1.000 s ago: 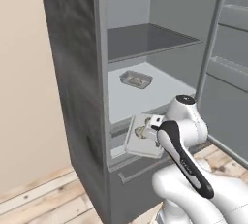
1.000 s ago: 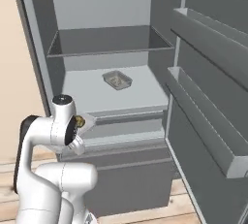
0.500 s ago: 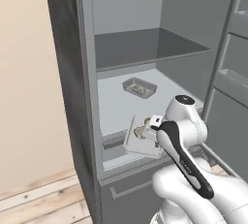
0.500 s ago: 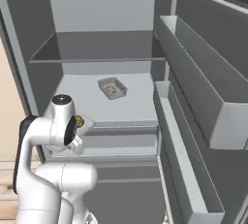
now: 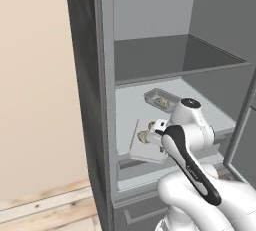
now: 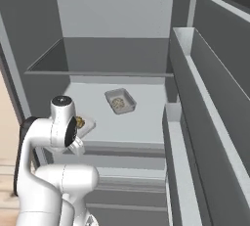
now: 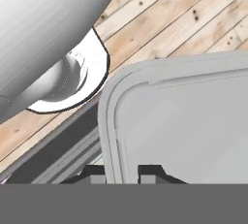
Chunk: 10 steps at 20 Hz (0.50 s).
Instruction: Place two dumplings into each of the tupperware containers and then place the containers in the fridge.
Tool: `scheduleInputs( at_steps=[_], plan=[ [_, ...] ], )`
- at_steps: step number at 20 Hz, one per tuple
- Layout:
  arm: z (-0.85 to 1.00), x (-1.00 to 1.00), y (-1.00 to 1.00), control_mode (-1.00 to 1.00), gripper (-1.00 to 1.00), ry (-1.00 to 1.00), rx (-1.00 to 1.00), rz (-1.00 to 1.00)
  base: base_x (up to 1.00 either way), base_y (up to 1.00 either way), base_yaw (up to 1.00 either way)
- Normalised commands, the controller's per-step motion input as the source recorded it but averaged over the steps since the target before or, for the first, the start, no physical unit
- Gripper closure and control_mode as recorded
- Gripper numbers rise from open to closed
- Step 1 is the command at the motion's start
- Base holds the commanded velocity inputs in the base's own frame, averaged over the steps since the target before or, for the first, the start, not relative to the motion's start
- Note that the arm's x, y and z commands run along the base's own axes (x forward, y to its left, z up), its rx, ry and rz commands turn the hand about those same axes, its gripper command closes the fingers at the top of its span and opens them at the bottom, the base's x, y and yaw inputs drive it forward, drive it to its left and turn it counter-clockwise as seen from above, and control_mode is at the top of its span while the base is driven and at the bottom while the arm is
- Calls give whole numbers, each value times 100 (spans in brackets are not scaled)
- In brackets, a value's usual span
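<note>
Hidden or unclear: the claw [image 7: 122,172] shows as two dark tips at the bottom of the hand view, closed on the rim of the near container [image 7: 184,121]. In the left base view the claw [image 5: 159,134] is largely masked by the wrist, and the arm covers the container's right edge. In the right base view the arm hides most of this container [image 6: 87,125]; one corner and a brownish dumpling [image 6: 79,122] show. How many dumplings lie in it cannot be told; the left base view shows a mottled lump [image 5: 144,136] at its left part.

Held container [image 5: 145,142]: pale grey tray, about level, at the front edge of the fridge's [image 5: 90,100] middle shelf [image 5: 131,110], partly overhanging it.

Second container [image 5: 161,100]: flat on the same shelf, further back, well apart from the first; speckled dumplings [image 6: 117,103] inside, count unclear.

Surface and room: fridge interior pale grey, upper shelf [image 6: 97,66] bare. Open door [image 6: 210,122] at right with deep bins. Beige wall [image 5: 35,100] left of the fridge; light plank floor [image 7: 169,19] below.

Edges and room: free shelf space lies between the two containers and to the right of the rear one; the drawer front [image 6: 127,181] sits just under the shelf edge.
</note>
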Motion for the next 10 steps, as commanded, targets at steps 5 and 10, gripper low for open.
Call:
scheduleInputs(
  at_steps=[5, 10],
  plan=[
    [15, 12, -33, -100, 100, 0, 3, 10, 6, -3, 4],
    [0, 67, -38, -100, 100, 0, 6, 5, 0, 0, 0]
  ],
)
